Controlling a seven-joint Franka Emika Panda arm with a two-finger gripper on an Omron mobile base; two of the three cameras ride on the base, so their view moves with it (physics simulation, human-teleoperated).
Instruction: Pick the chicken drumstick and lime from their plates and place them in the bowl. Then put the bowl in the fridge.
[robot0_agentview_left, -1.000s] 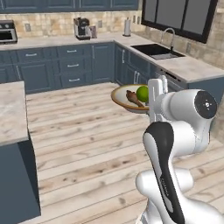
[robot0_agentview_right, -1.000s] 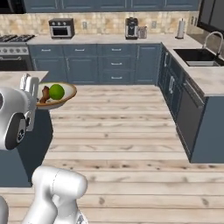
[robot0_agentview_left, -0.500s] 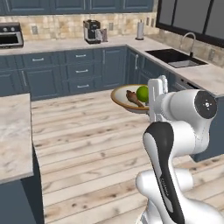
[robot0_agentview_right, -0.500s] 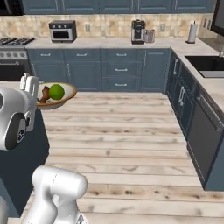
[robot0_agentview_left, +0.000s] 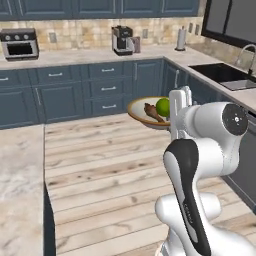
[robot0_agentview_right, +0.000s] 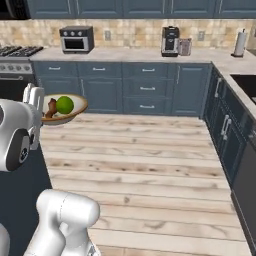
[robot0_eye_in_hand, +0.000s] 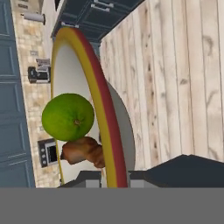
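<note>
Nearest the base, the white arm with dark joints rises and bends forward, and its two-finger gripper is pinched tight on the near rim of the wide shallow tan bowl with the darker rim, carrying it level in the air above the pale wooden plank floor. In the hand view the dark fingertips sit on either side of the bowl's rim, one inside and one outside.

Inside the bowl lie the small bright green round lime and the brown roasted chicken drumstick, touching each other; the drumstick is closer to the gripped edge and the lime just beyond it.

Beyond the bowl runs a row of dark blue kitchen cabinets under a pale stone counter. On the counter stand a black coffee machine, a small toaster oven and a white paper-towel roll. A dark sink is set into the counter at the right of the left base view.

Compared with a second ago, the whole kitchen has slid sideways in both base views, so the base has turned; the bowl, its contents and the grip look unchanged.
</note>
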